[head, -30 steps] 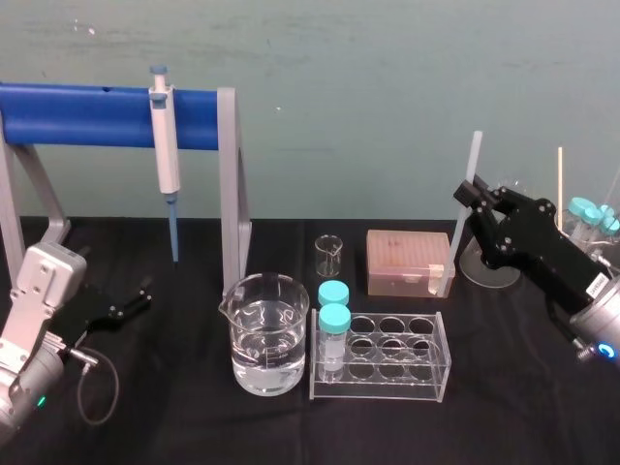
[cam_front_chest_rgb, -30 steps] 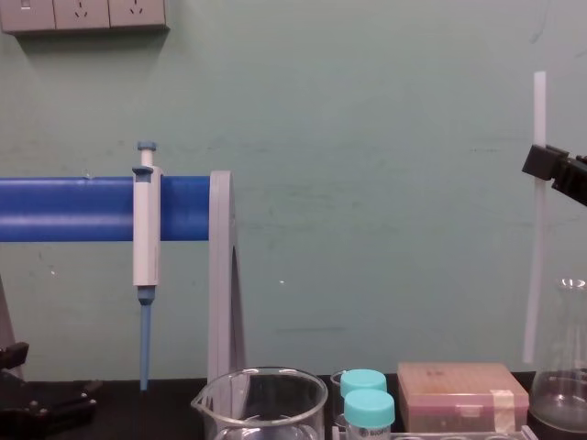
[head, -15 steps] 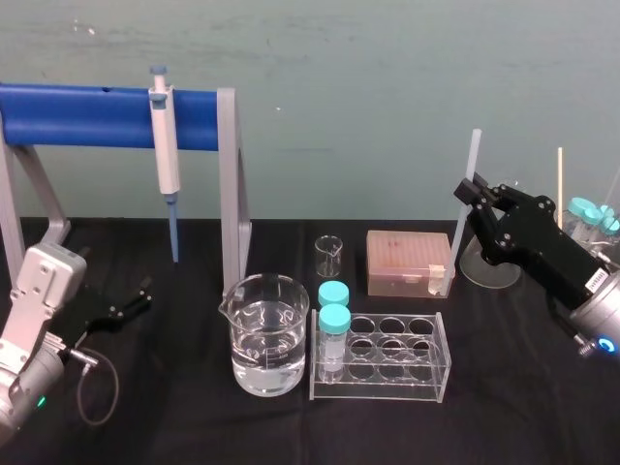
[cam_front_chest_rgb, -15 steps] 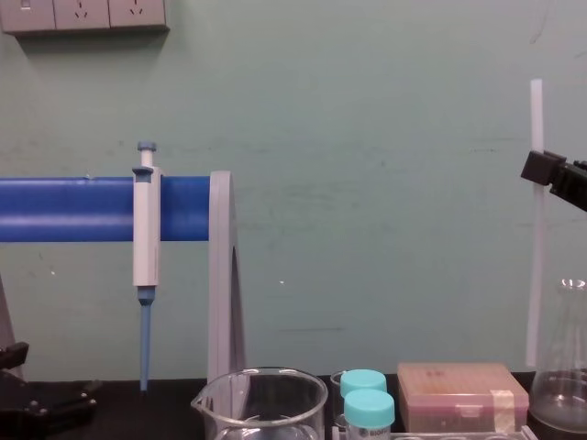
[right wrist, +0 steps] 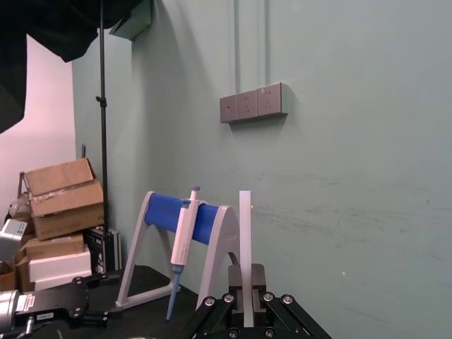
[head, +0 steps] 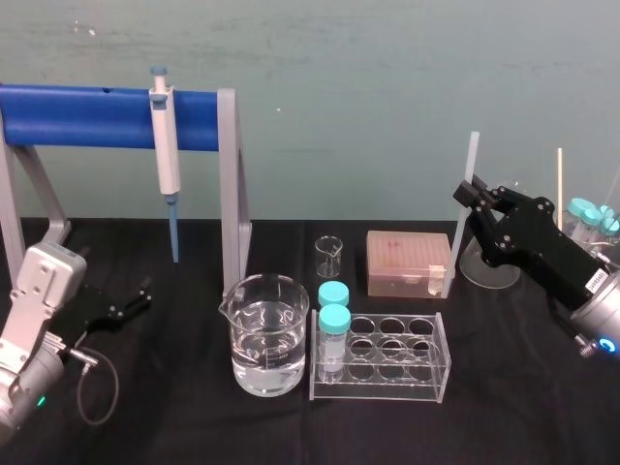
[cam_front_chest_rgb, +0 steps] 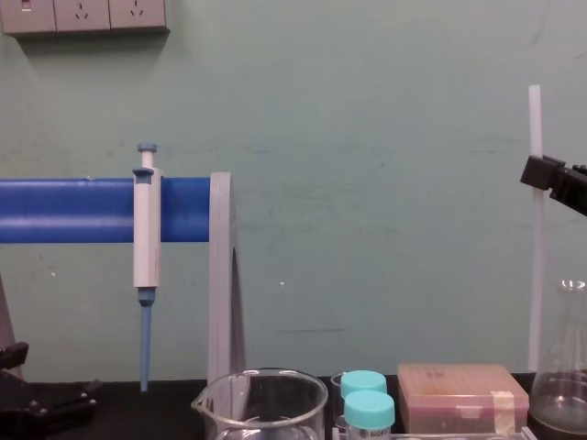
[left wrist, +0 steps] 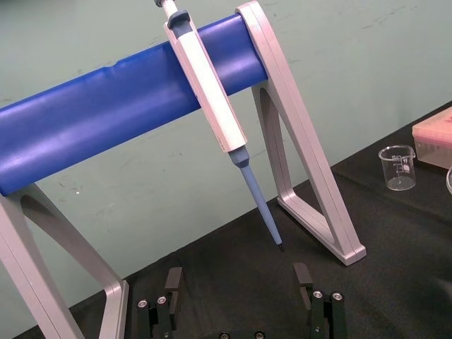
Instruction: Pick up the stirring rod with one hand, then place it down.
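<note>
The right pincer (head: 472, 194) is clamped on the stirring rod (head: 455, 242), a thin, straight, white translucent stick held almost upright at the right of the scene. Its top stands well above the black fingers. Its lower end hangs just beside the right front corner of the pink, boxy tip case (head: 409, 262); whether it touches the bench (head: 174, 426) cannot be told. In the chest view the rod (cam_front_chest_rgb: 535, 275) runs between that case and a clear glass flask (cam_front_chest_rgb: 561, 367) on its right, so room there is tight.

The left pincer (left wrist: 238, 279) lies low on the bench at the near left, its flat fingers spread apart and holding nothing. Bare black cloth stretches between it and the round glass beaker (head: 268, 334) of water. To the right of the beaker is a clear plastic rack (head: 380, 356) with two teal-capped tubes (head: 334, 320). At the far left a pipette (head: 165, 155) hangs from the blue-barred stand (head: 107, 104).
</note>
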Available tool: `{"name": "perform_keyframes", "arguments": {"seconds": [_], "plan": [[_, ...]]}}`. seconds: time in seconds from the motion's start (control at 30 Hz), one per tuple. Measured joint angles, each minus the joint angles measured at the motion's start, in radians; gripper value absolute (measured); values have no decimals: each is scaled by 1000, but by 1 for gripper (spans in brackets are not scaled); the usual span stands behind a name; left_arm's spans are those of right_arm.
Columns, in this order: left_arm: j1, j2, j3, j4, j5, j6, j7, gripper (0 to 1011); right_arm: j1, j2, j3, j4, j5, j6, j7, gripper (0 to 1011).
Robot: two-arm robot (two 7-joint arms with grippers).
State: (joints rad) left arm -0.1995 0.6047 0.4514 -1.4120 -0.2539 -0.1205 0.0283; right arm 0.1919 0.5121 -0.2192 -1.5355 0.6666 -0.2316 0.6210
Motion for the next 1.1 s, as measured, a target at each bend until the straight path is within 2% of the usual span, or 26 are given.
{"name": "perform_keyframes", "arguments": {"seconds": [1.1], "plan": [[0, 0, 0, 0, 0, 0, 0, 1000, -12, 5, 0, -7, 0, 1, -1, 67]]}}
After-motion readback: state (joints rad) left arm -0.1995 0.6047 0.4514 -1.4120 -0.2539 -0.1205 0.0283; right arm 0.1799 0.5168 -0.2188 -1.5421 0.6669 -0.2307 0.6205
